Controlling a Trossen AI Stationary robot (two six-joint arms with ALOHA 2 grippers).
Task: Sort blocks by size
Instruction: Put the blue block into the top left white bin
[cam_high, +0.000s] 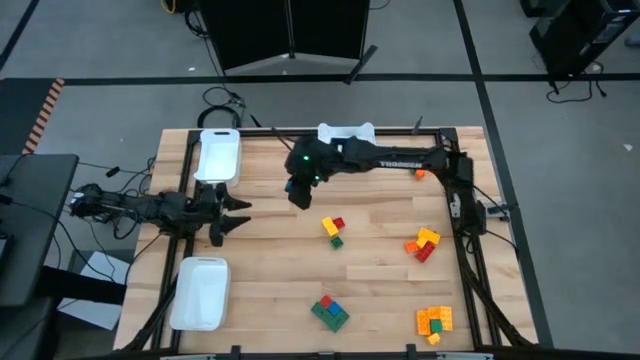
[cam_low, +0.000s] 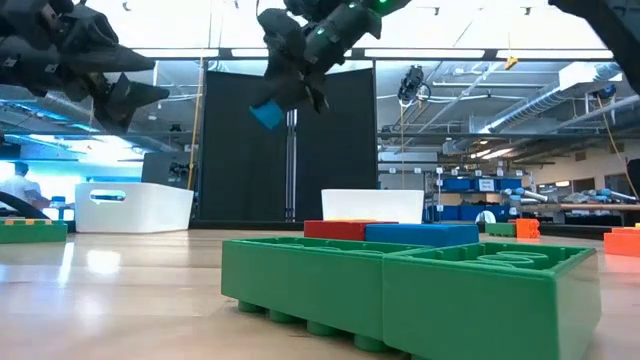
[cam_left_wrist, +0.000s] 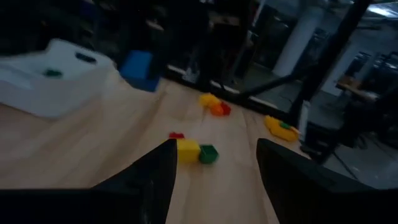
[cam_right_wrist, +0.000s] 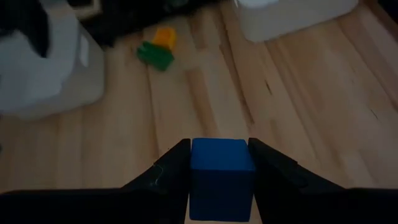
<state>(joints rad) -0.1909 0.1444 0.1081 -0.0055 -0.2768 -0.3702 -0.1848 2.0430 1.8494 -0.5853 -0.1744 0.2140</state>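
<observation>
My right gripper (cam_high: 298, 192) reaches over the table's middle toward the left and is shut on a blue block (cam_right_wrist: 221, 177), held high above the table in the low view (cam_low: 267, 115). My left gripper (cam_high: 235, 215) hovers open and empty at the table's left side, its fingers (cam_left_wrist: 155, 180) spread wide. Loose blocks lie on the wood: a yellow, red and green cluster (cam_high: 332, 229), an orange, yellow and red cluster (cam_high: 422, 245), a green, blue and red cluster (cam_high: 328, 312) and an orange and yellow cluster (cam_high: 434, 322). My right gripper pinches the blue block by two opposite side faces (cam_right_wrist: 194, 168) between its two fingers. The fingers slant downward from the table's right side. The block is lifted clear of the table and sits tilted in the low view.
White trays stand at the far left (cam_high: 218, 157), the near left (cam_high: 200, 292) and the far middle (cam_high: 345, 132). A small orange block (cam_high: 418, 173) lies by the right arm's base. A green and yellow block (cam_right_wrist: 158, 50) lies near a tray. Bare wood shows at the table's middle.
</observation>
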